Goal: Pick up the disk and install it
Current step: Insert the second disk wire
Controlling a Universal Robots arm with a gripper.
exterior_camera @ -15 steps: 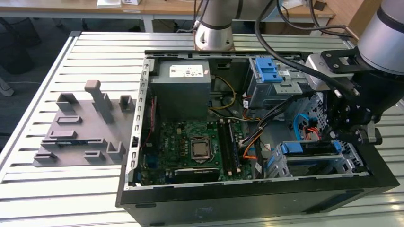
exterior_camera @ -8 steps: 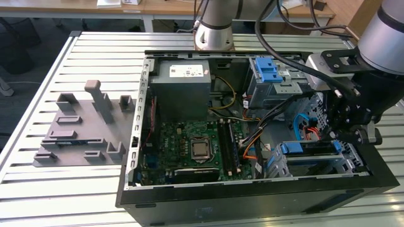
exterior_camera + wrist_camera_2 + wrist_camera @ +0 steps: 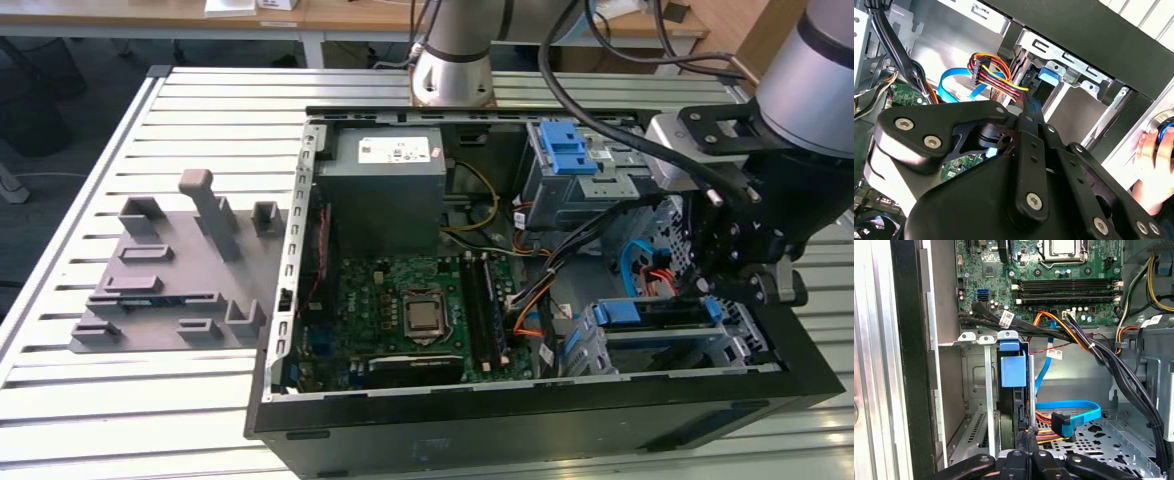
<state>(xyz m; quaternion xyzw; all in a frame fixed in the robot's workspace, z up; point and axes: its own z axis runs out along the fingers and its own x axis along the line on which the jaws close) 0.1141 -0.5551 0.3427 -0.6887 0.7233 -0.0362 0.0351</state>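
Observation:
The disk stands edge-on in the metal drive cage at the case's front corner, with its blue rail end facing out. In the exterior view the disk lies in the cage at the case's lower right, blue rails showing. My gripper hangs just over the disk's rear edge, by the blue data cable. Its two black fingers are pressed together with nothing between them. In the second wrist view the gripper points at the blue rail end. The exterior view has the gripper about level with the case's open rim.
The open computer case lies on a slatted metal table. It holds a motherboard, a grey power supply and an upper bay with a blue latch. Cable bundles run close by. A grey fixture sits to the left. A hand rests outside the case.

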